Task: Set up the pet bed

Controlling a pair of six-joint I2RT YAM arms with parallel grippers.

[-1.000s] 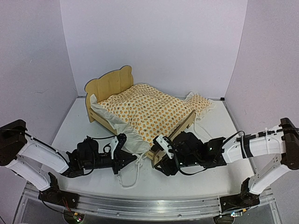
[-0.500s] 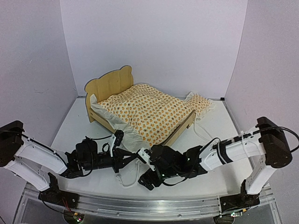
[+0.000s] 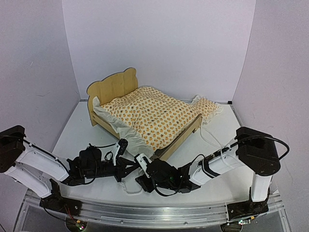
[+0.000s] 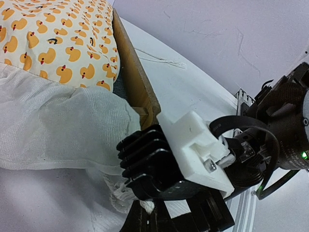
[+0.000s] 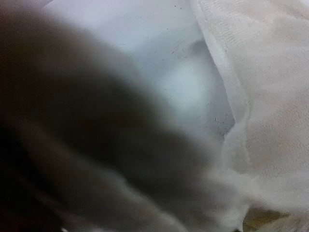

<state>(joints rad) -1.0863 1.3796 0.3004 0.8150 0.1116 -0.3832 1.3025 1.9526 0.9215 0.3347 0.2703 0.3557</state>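
The plywood pet bed [image 3: 112, 87] stands at the back centre, with the bear-ear headboard on the left and the low footboard [image 3: 182, 137] facing me. Duck-print bedding [image 3: 155, 113] with a white ruffle [image 3: 126, 133] lies on it. The small pillow [image 3: 208, 107] lies on the table to the right of the bed. My left gripper [image 3: 127, 166] is at the bed's near corner, and its fingers [image 4: 145, 218] are shut on a white tie cord. My right gripper [image 3: 143, 168] is pressed close beside it, and its body [image 4: 159, 164] fills the lower right of the left wrist view. The right wrist view is a blur of white cloth [image 5: 270, 96].
A white tie cord [image 3: 129, 187] trails on the table in front of both grippers. Another thin cord [image 3: 212, 140] lies right of the footboard. The footboard edge [image 4: 135, 77] runs just behind the right gripper. Grey walls close in on both sides.
My right arm has swung left and down from the footboard to the left gripper at the bed's near corner. The left gripper has drawn back a little towards me.
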